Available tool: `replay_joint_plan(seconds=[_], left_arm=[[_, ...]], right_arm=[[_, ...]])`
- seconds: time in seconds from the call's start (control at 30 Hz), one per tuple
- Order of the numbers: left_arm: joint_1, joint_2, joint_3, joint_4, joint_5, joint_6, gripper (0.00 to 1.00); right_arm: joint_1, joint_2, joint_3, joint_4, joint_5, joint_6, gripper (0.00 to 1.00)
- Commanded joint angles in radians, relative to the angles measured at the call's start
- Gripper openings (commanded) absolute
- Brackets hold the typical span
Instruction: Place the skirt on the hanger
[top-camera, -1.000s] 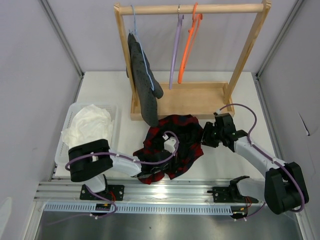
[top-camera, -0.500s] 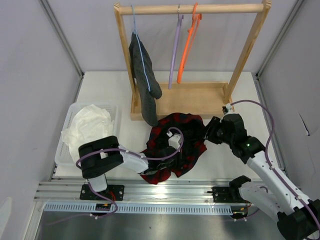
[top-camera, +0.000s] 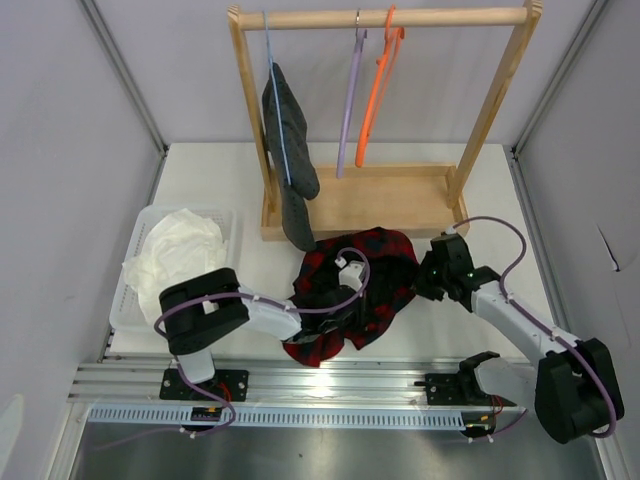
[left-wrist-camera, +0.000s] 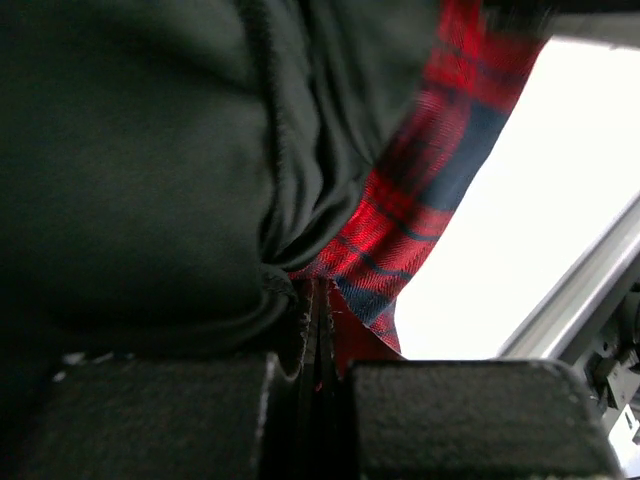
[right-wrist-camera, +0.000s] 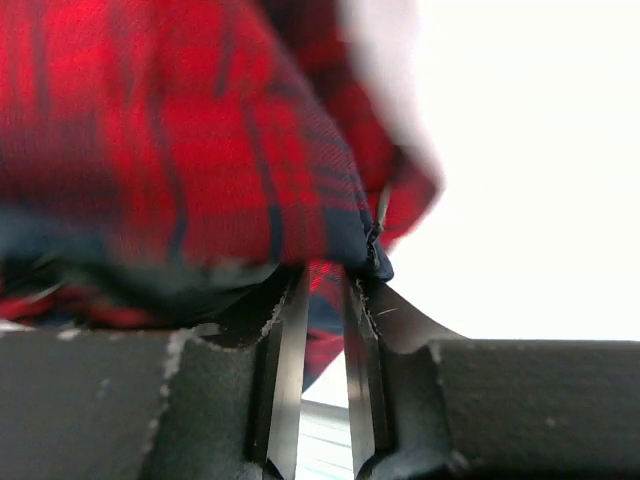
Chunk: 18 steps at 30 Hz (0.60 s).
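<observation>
The skirt (top-camera: 352, 285) is bunched in a heap on the white table (top-camera: 210, 180), just near of the wooden rack (top-camera: 380, 200), while the lilac hanger (top-camera: 349, 100) hangs on the rack's rod, well apart from it. Left arm lies low, stretched rightward, left gripper (left-wrist-camera: 318, 345) clamped tight on a fold of the skirt; right arm reaches in from the near right, elbow bent, right gripper (right-wrist-camera: 322, 300) nearly closed and pinching the skirt's right edge. Further out: a grey garment (top-camera: 288, 130) at the rack's left end, white cloth (top-camera: 178, 250) in a tray (top-camera: 226, 216) at left, pale walls (top-camera: 60, 100) all round
</observation>
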Motion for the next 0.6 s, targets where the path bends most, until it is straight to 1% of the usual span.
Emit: replay_joint_plan(seconds=[0.0, 0.1, 0.17, 0.2, 0.23, 0.3, 0.33, 0.4, 0.47, 0.5, 0.57], left_arm=[[0.041, -0.042, -0.043, -0.069, -0.054, 0.023, 0.0], [0.053, -0.063, -0.049, -0.072, -0.042, 0.035, 0.0], [0.055, -0.077, -0.046, -0.068, -0.034, 0.053, 0.0], [0.055, -0.086, -0.042, -0.051, -0.011, 0.085, 0.0], [0.055, -0.108, -0.039, -0.048, -0.002, 0.101, 0.02], [0.055, -0.135, -0.026, -0.038, 0.018, 0.144, 0.06], [0.055, -0.17, -0.022, -0.05, 0.03, 0.158, 0.1], [0.055, -0.207, 0.0, -0.07, 0.041, 0.199, 0.14], [0.055, -0.268, 0.013, -0.118, 0.046, 0.233, 0.19], [0.055, -0.29, 0.026, -0.141, 0.056, 0.247, 0.23], [0.055, -0.348, 0.05, -0.184, 0.061, 0.279, 0.26]], right_arm=[[-0.015, 0.049, -0.074, 0.086, 0.003, 0.025, 0.24], [-0.009, 0.118, -0.094, 0.122, -0.002, 0.029, 0.22], [-0.004, 0.13, -0.1, 0.134, -0.007, 0.029, 0.22], [-0.003, 0.126, -0.105, 0.148, -0.014, 0.032, 0.22], [-0.003, 0.12, -0.103, 0.152, -0.022, 0.031, 0.23], [-0.004, 0.106, -0.097, 0.148, -0.022, 0.028, 0.24], [-0.004, 0.089, -0.088, 0.145, -0.023, 0.017, 0.24], [-0.009, 0.075, -0.08, 0.133, -0.023, 0.011, 0.25], [-0.02, 0.049, -0.077, 0.132, -0.042, 0.002, 0.25], [-0.026, 0.041, -0.076, 0.129, -0.043, 0.002, 0.25], [-0.027, 0.018, -0.067, 0.116, -0.049, -0.001, 0.25]])
